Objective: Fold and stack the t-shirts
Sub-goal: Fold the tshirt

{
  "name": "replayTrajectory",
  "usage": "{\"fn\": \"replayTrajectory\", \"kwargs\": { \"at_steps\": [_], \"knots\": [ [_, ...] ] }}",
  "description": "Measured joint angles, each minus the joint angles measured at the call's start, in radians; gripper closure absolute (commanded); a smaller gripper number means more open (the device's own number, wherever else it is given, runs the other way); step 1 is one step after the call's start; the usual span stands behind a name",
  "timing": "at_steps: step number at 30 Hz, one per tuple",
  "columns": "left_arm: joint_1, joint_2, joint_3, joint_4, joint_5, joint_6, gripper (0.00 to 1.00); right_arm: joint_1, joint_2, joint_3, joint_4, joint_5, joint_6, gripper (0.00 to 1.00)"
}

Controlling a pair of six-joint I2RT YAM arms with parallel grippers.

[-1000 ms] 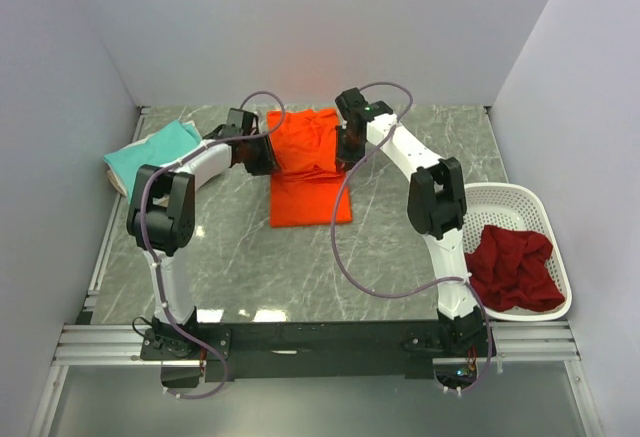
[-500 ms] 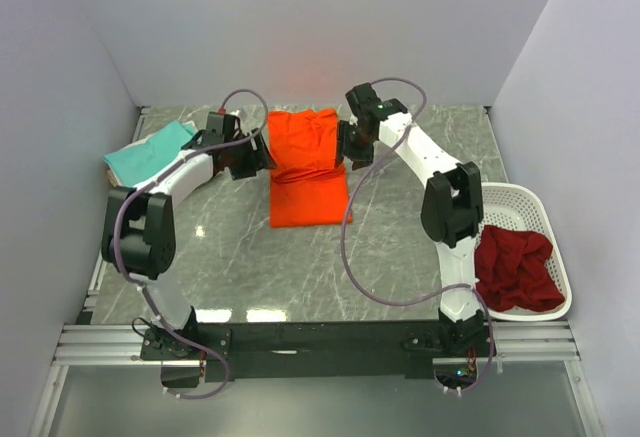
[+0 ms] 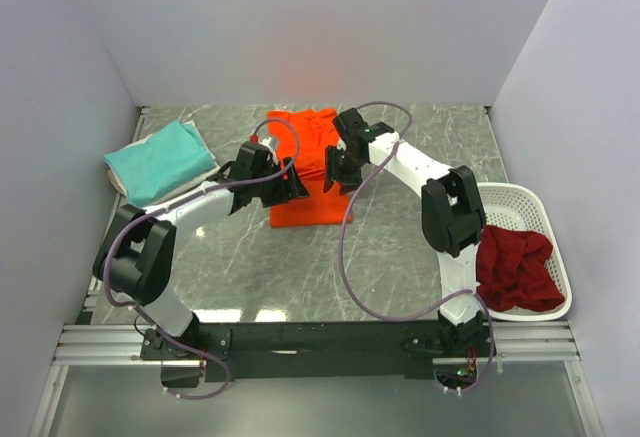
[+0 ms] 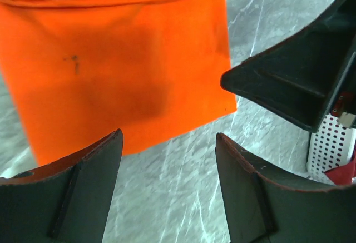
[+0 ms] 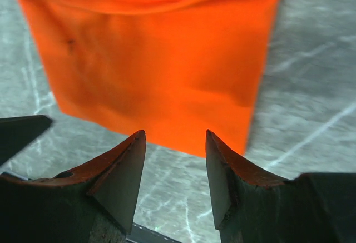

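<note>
While both arms reach in over the marble-patterned table (image 3: 400, 252), the orange t-shirt (image 3: 312, 207) lies on it towards the far middle, its lower part flat and smooth with a straight near hem, its upper part rumpled in folds near the back wall. The left gripper (image 3: 292, 185) sits at the shirt's left side, above the cloth; the left wrist view shows its fingers spread apart with nothing between them, the shirt's near corner and bare table showing through the gap. The right gripper (image 3: 335, 172) sits at the shirt's right side, close to the left one, and the right wrist view shows its jaws parted as well, empty, poised above the shirt's near hem. A teal t-shirt (image 3: 160, 160) lies folded at the far left of the table, well apart from the orange one. At the right edge stands a white perforated basket (image 3: 510, 193), and dark red t-shirts (image 3: 515, 267) lie bunched inside it
</note>
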Motion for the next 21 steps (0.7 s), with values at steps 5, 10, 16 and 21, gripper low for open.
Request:
{"fn": "replayTrajectory", "kwargs": {
  "at_steps": [5, 10, 16, 21],
  "knots": [
    [-0.047, -0.003, -0.108, 0.148, -0.038, -0.052, 0.27, 0.015, 0.025, 0.029, 0.037, -0.010, 0.016, 0.46],
    [-0.088, 0.028, -0.187, 0.270, -0.063, -0.068, 0.27, 0.016, 0.079, 0.054, 0.078, -0.010, 0.034, 0.46],
    [-0.117, 0.085, -0.201, 0.330, -0.086, -0.065, 0.27, 0.016, 0.154, 0.128, 0.087, -0.008, 0.055, 0.47],
    [-0.150, 0.097, -0.178, 0.317, -0.135, -0.044, 0.27, 0.016, 0.193, 0.206, 0.088, -0.007, 0.065, 0.47]
  ]
}}
